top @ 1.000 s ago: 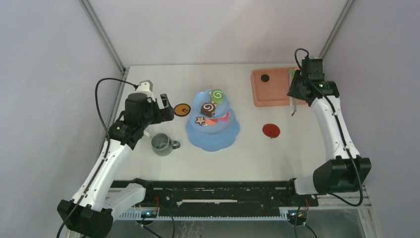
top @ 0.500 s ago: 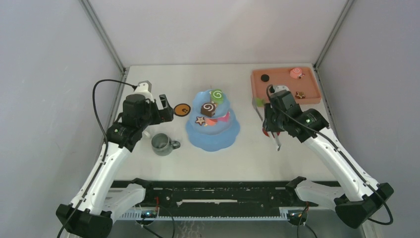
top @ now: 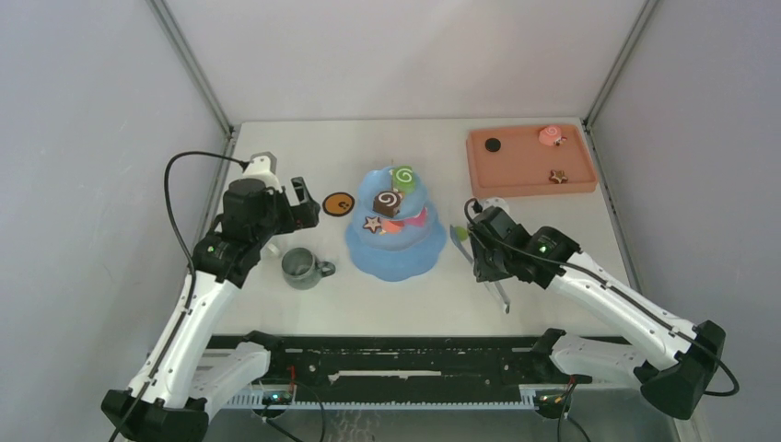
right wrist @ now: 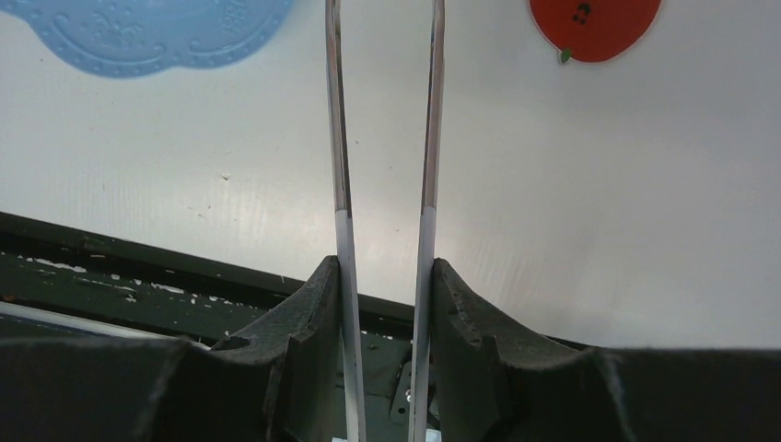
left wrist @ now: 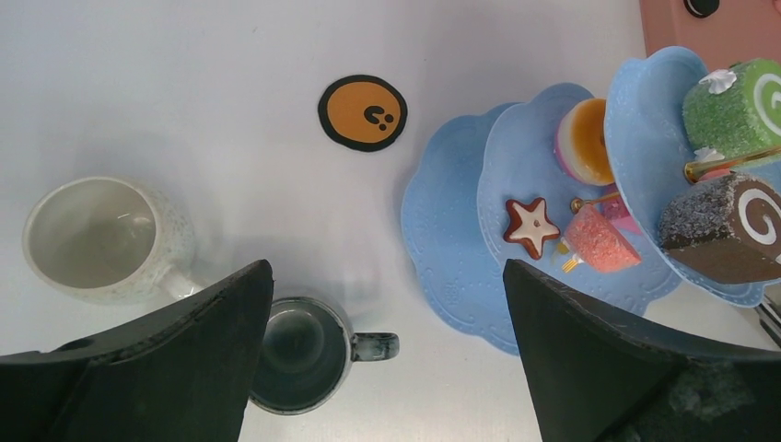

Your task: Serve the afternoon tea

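Note:
The light blue three-tier cake stand (top: 396,250) stands mid-table with a green swirl roll (top: 402,175), a chocolate swirl roll (top: 388,203) and a star cookie (top: 372,224) on it; the left wrist view (left wrist: 451,239) also shows an orange tart (left wrist: 587,140). A grey-green mug (top: 300,267) and a white mug (left wrist: 101,238) stand left of the stand. My left gripper (left wrist: 387,276) is open and empty above the mugs. My right gripper (right wrist: 385,276) is shut on the long metal tongs (right wrist: 338,138), just right of the stand (top: 483,249).
A salmon-pink tray (top: 516,180) at the back right holds a pink swirl roll (top: 552,135), a star cookie (top: 557,176) and a black disc (top: 493,145). An orange coaster (top: 339,203) lies left of the stand. A red apple coaster (right wrist: 594,23) lies by the tongs.
My right arm has swung from the tray down and left to beside the cake stand, carrying the tongs. The tray's pastries are now uncovered. My left arm has barely moved.

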Robot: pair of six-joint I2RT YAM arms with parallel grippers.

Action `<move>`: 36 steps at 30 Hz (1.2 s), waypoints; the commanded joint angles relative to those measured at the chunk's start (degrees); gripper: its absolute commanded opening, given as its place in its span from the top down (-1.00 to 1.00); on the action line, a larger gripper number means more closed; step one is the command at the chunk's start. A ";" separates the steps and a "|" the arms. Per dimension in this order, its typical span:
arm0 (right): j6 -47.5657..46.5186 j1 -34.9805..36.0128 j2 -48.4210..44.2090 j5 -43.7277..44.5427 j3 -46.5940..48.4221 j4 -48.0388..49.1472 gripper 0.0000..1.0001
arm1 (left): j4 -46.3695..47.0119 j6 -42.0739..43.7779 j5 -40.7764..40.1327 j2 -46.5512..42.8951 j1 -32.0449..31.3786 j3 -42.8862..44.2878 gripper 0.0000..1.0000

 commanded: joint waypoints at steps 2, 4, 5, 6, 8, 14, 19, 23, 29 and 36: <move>-0.23 1.24 0.63 -0.20 -0.46 9.73 0.45 | -0.42 -0.49 -1.58 -1.36 0.47 -0.79 -0.99; -1.25 1.58 1.64 -0.44 -0.47 11.77 0.45 | -0.48 -0.42 -1.72 -1.33 0.50 -0.62 -0.99; -1.87 1.59 2.39 -0.90 -0.42 13.05 0.45 | -0.58 -0.28 -1.98 -1.32 0.50 -0.53 -1.00; -2.27 1.59 3.23 -1.52 -0.27 14.21 0.44 | -0.68 -0.11 -2.36 -1.32 0.52 -0.34 -0.99; -3.01 1.52 5.37 -3.20 -0.05 16.67 0.44 | -0.97 0.78 -2.83 -1.05 0.48 0.25 -0.99; -4.23 1.50 12.12 -5.77 1.03 22.13 0.43 | -2.50 1.85 -4.32 -1.04 0.50 1.68 -0.99; -5.50 2.15 14.78 -7.15 1.03 26.62 0.40 | -2.54 1.47 -4.34 -0.95 0.50 1.28 -1.00; -6.15 2.53 17.22 -6.81 1.01 28.26 0.27 | -2.39 1.35 -4.24 -0.53 0.48 1.26 -0.99; -6.73 2.53 18.79 -6.67 1.03 28.60 -0.01 | -2.19 1.44 -4.22 -0.06 0.48 1.29 -0.99; -6.81 2.72 16.95 -6.16 1.01 26.78 -0.04 | -1.60 1.20 -3.73 0.25 0.50 0.95 -1.00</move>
